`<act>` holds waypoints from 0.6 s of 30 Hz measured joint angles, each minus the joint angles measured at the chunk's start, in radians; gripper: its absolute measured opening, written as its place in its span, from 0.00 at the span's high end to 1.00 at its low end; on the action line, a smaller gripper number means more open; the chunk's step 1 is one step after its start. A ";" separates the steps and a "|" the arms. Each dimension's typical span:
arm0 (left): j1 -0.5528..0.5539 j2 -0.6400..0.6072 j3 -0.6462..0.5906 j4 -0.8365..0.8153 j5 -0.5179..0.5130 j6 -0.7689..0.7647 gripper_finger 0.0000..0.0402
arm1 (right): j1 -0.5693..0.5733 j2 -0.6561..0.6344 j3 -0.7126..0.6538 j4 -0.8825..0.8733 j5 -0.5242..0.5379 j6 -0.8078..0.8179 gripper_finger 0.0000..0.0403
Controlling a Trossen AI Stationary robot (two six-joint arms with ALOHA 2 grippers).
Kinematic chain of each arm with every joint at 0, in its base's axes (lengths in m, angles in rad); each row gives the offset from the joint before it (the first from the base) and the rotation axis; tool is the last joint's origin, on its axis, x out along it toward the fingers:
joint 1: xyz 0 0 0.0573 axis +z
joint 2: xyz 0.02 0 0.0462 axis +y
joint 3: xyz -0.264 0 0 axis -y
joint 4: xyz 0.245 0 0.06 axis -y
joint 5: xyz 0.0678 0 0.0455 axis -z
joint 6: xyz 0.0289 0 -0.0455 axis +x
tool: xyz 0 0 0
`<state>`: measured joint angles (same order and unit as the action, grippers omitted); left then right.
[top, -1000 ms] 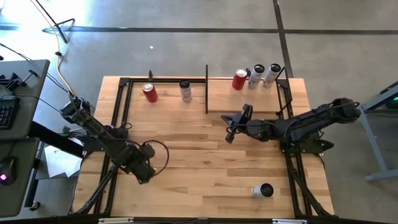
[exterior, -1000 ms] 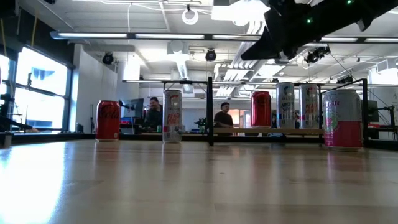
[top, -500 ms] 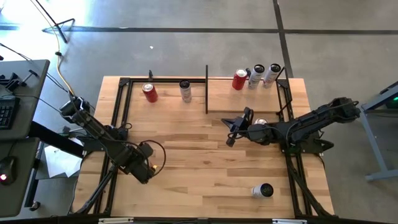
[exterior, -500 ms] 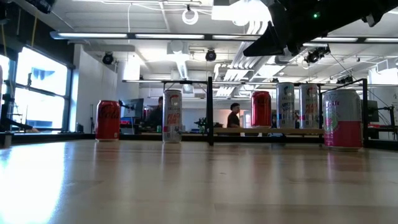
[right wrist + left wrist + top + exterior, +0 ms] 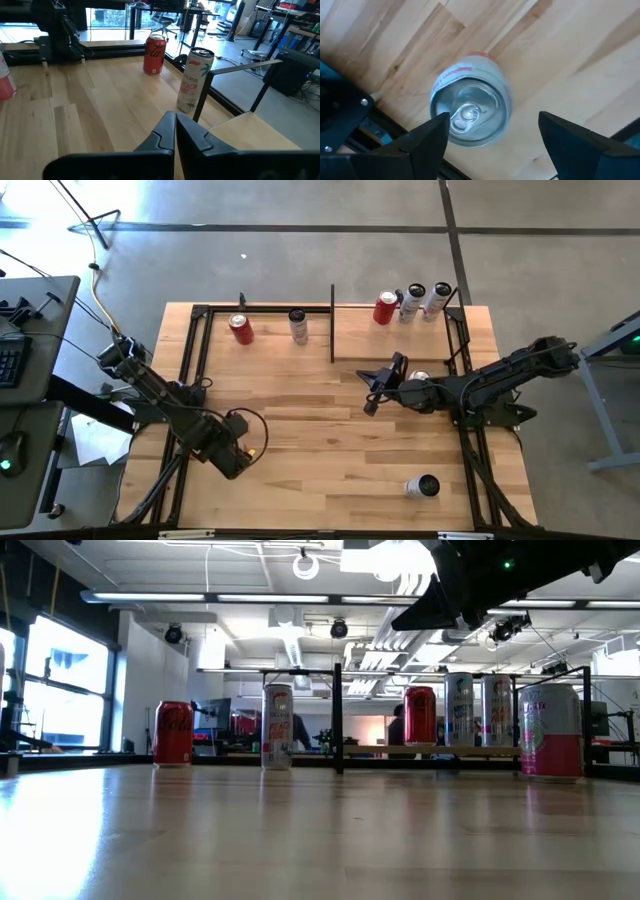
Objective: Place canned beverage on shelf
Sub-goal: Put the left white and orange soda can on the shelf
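Note:
A white can with a red-pink label (image 5: 470, 112) stands upright on the tabletop under my left gripper (image 5: 492, 120). That gripper is open and points down, one finger on each side of the can and clear of it. In the high view my left gripper (image 5: 236, 452) hides this can. My right gripper (image 5: 175, 122) is shut and empty, and hovers mid-table (image 5: 370, 388) near the shelf (image 5: 390, 340). The shelf's black upright plate (image 5: 332, 325) stands at its left end. A red can (image 5: 385, 308) and two white cans (image 5: 410, 302) stand on the shelf.
A red can (image 5: 240, 328) and a white can (image 5: 298, 325) stand at the far left of the table. A pink-white can (image 5: 548, 730) stands by my right arm (image 5: 420, 377), and another can (image 5: 424, 486) stands near the front right. Black frame rails (image 5: 185, 430) run along both sides.
My right arm has shifted slightly, and a can top now shows just behind its wrist in the high view. My left gripper has shifted a little, and its cable loop has drawn in. The cans have not moved.

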<state>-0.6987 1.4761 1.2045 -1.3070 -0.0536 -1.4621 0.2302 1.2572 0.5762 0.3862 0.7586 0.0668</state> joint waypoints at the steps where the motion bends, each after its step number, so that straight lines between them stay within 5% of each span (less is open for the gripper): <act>1: 0.000 0.000 0.000 -0.010 0.001 -0.004 0.27 | 0.000 0.000 0.000 0.000 0.000 0.004 1.00; 18: 0.000 -0.002 -0.036 -0.073 -0.021 -0.085 0.27 | 0.000 0.000 0.000 -0.001 -0.002 0.004 1.00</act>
<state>-0.6983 1.4742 1.1688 -1.3801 -0.0750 -1.5466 0.2302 1.2572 0.5762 0.3855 0.7563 0.0708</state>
